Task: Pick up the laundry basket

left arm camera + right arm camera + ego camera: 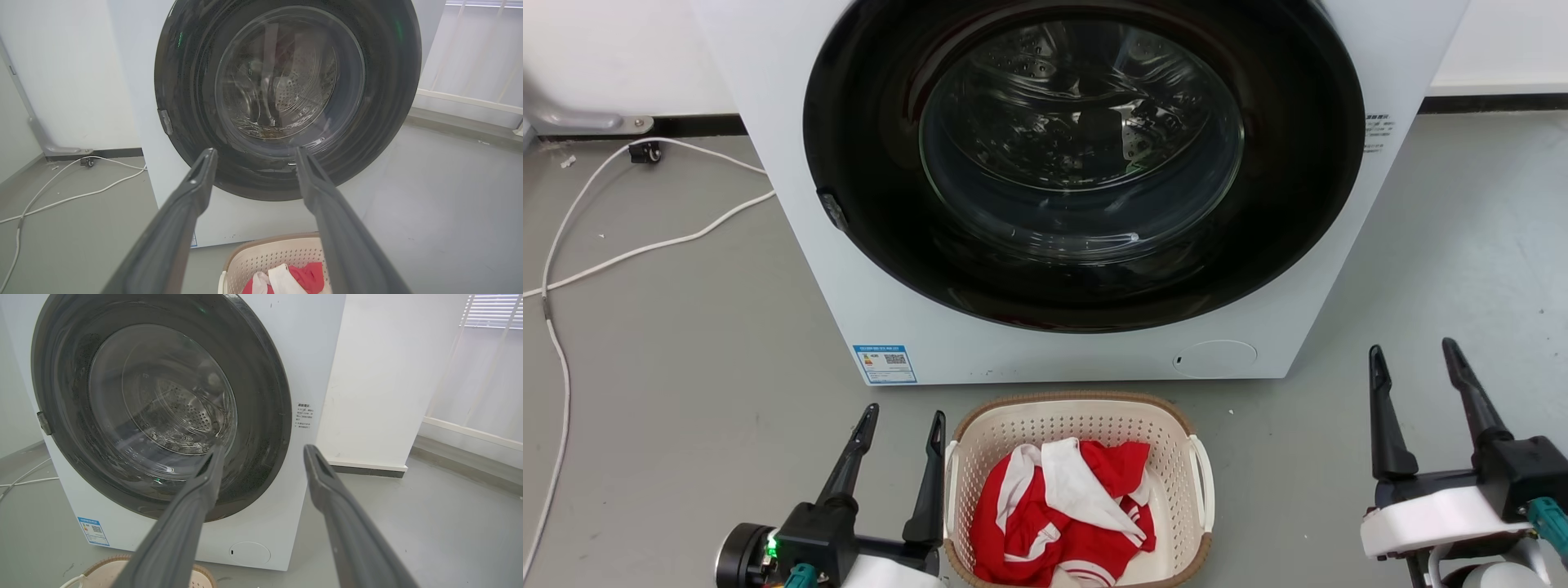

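The laundry basket, set at six o'clock of the washer, is flanked by left jaws at nine o'clock and right jaws at three, both spread and empty.

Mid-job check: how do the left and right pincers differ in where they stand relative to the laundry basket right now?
The left pincer sits close beside the left handle of the laundry basket; the right pincer stands well clear of the right handle, over bare floor. The left pincer lies lower in the head view than the right pincer. Both are open, empty, pointing toward the washer.
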`<state>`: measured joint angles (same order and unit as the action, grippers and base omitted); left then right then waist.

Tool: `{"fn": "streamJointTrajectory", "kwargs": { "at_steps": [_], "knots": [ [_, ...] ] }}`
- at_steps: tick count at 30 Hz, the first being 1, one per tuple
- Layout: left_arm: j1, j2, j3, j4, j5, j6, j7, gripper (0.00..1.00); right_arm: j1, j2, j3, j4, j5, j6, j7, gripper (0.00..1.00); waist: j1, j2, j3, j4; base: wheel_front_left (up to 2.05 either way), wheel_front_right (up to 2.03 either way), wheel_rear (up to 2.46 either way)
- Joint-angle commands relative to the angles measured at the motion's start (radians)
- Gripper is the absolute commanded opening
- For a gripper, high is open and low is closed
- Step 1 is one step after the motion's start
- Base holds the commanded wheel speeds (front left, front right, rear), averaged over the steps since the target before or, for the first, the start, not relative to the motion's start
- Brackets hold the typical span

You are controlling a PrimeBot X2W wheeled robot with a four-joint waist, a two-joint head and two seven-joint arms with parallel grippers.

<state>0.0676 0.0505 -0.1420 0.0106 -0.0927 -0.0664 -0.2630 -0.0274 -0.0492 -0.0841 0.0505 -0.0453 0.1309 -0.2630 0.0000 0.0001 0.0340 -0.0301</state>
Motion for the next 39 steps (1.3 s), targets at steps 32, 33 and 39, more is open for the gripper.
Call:
{"fn": "streamJointTrajectory", "kwargs": {
  "at_steps": [32, 33, 39],
  "knots": [
    [-0.615, 0.077, 0.045, 0.65, 0.009, -0.053, -0.003, 1.0, -0.572, -0.001, 0.05, 0.575, -0.032, 0.0, 0.017, 1.0, 0.0, -0.0001, 0.631, -0.003, 0.0, 0.0, 0.0],
    [-0.639, 0.08, 0.042, 0.679, 0.004, -0.055, -0.003, 1.0, -0.595, -0.001, 0.054, 0.605, -0.029, 0.0, 0.028, 1.0, 0.0, -0.0001, 0.648, -0.004, 0.0, 0.0, 0.0],
    [-0.77, 0.115, 0.002, 0.846, -0.006, -0.061, -0.003, 1.0, -0.709, -0.001, 0.104, 0.777, 0.034, 0.0, 0.084, 1.0, 0.0, -0.0001, 0.719, -0.014, 0.0, 0.0, 0.0]
  ]
}}
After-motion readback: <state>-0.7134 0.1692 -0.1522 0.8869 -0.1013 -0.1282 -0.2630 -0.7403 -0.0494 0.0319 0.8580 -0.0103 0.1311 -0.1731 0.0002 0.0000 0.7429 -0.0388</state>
